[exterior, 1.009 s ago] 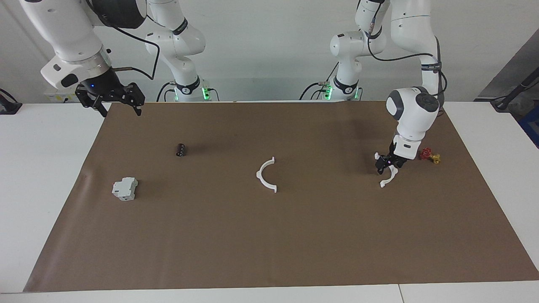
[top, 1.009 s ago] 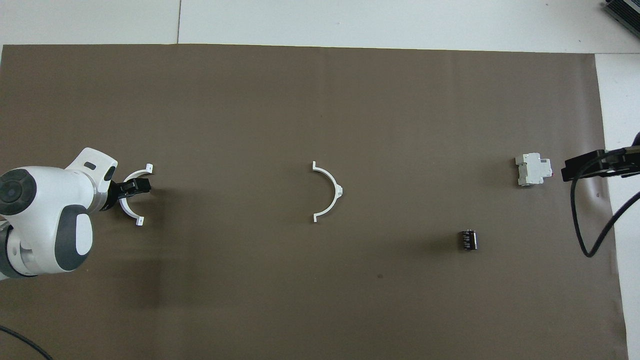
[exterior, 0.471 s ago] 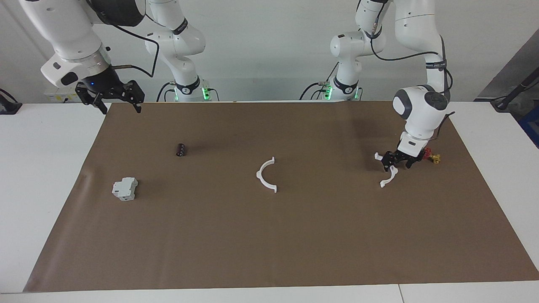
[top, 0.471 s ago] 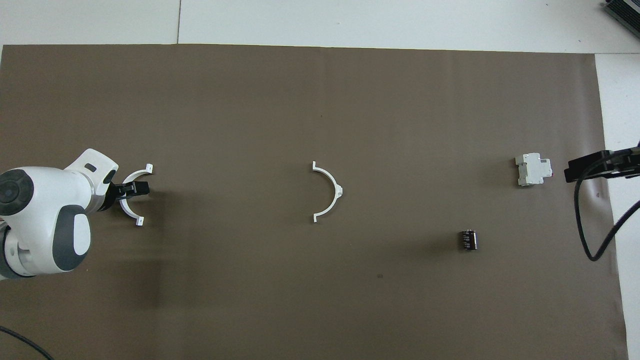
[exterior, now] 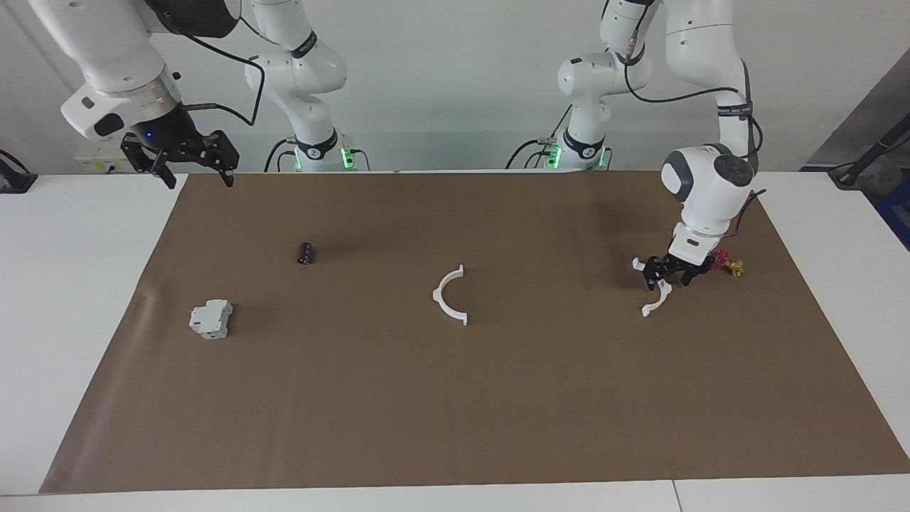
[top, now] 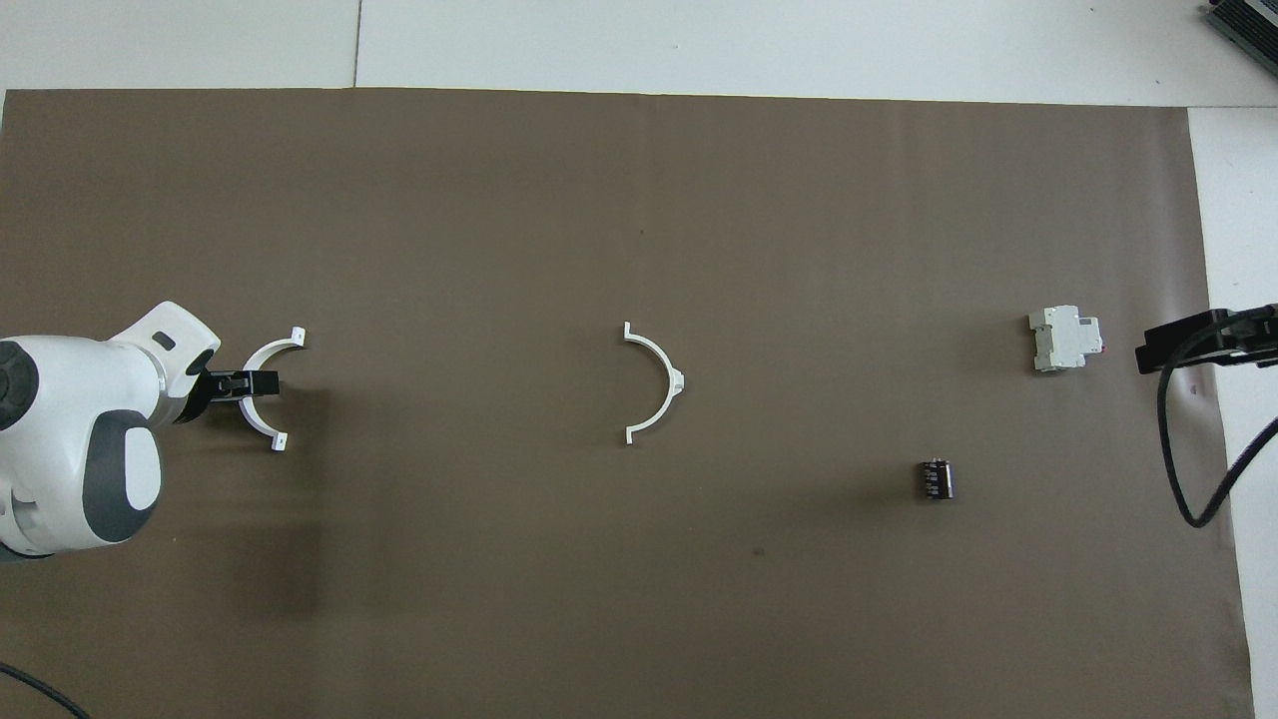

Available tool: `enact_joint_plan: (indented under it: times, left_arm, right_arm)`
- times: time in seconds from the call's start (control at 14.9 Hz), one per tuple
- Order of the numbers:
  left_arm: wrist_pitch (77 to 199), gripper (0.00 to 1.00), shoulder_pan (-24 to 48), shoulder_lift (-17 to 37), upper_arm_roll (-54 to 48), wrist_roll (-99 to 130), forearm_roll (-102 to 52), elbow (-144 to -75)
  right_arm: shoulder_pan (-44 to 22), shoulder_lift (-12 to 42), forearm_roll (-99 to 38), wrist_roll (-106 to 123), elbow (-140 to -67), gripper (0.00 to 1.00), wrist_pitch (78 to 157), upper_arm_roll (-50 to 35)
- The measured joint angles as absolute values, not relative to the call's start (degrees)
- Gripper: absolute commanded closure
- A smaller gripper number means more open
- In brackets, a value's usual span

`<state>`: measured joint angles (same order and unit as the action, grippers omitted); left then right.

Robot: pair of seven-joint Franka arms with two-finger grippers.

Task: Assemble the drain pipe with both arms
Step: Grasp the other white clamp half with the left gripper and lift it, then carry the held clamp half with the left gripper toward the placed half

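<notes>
The drain pipe lies as two separate white arcs on the brown mat. One arc (exterior: 449,299) (top: 659,384) is at the middle of the mat. The other arc (exterior: 657,297) (top: 262,411) lies toward the left arm's end. My left gripper (exterior: 668,276) (top: 243,381) is low over that arc's middle, open, with a finger on each side of the arc's band. My right gripper (exterior: 195,174) (top: 1198,340) is open and empty. It hangs in the air over the mat's edge at the right arm's end.
A grey-white boxy block (exterior: 211,318) (top: 1065,340) and a small black cylinder (exterior: 305,252) (top: 936,478) lie toward the right arm's end. A small red and yellow part (exterior: 729,265) lies beside the left gripper, toward the left arm's end.
The left gripper has turned and shifted slightly toward the left arm's end over its arc. The right gripper has drawn back a little toward its end. Neither arc has moved.
</notes>
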<state>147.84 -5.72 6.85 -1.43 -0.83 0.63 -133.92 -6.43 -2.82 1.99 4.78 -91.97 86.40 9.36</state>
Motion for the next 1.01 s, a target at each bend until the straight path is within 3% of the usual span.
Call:
enact_joint_plan:
  times: [0.07,0.54,1.01]
  left_arm:
    - [147.84,1.0,-5.71,6.85,-1.44,-0.64,0.63,-133.92]
    - [147.83,1.0,-4.32,6.63,-1.76,2.91,0.61,-133.85]
    - [143.08,1.0,5.35,6.44,-2.08,23.01,0.62,-130.66]
  right_arm:
    - [-6.43,-2.83,1.99,4.78,-91.98,0.0,86.4,9.36]
    - [-6.43,-2.83,1.99,4.78,-92.0,0.0,86.4,9.37]
    - [-6.53,-2.83,1.99,4.78,-92.0,0.0,86.4,9.2]
